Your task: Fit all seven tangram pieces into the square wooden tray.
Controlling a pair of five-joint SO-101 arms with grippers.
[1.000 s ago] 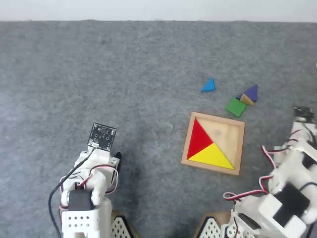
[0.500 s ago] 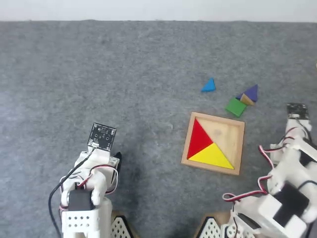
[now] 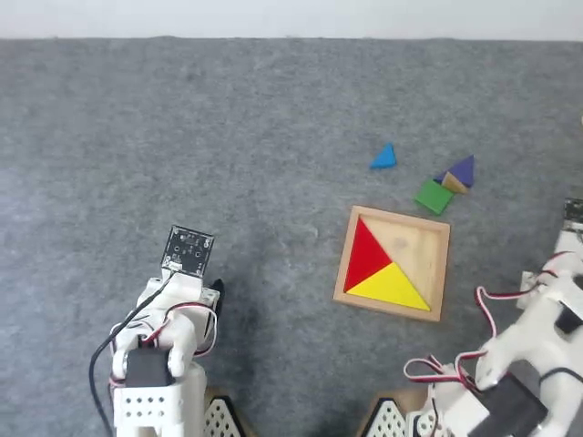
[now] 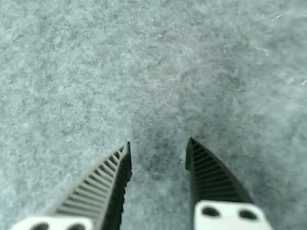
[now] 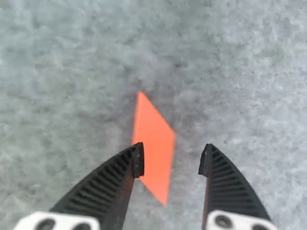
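The square wooden tray [image 3: 428, 228] lies right of centre and holds a red triangle [image 3: 368, 252] and a yellow triangle [image 3: 392, 287]. Beyond it on the felt lie a blue triangle [image 3: 383, 157], a green square [image 3: 434, 196], a purple triangle [image 3: 462, 169] and a small tan piece [image 3: 453, 183]. In the right wrist view my right gripper [image 5: 171, 160] is open just above an orange parallelogram [image 5: 154, 146], which lies flat between the fingers. My left gripper [image 4: 157, 155] is open over bare felt, its arm [image 3: 168, 337] at the lower left of the table.
Grey felt [image 3: 182, 137] covers the whole table. The right arm [image 3: 537, 346] stands at the table's right edge, beside the tray. A pale wall strip runs along the far edge.
The right arm has swung away to the right, toward the table's edge. The left arm and the pieces have stayed put.
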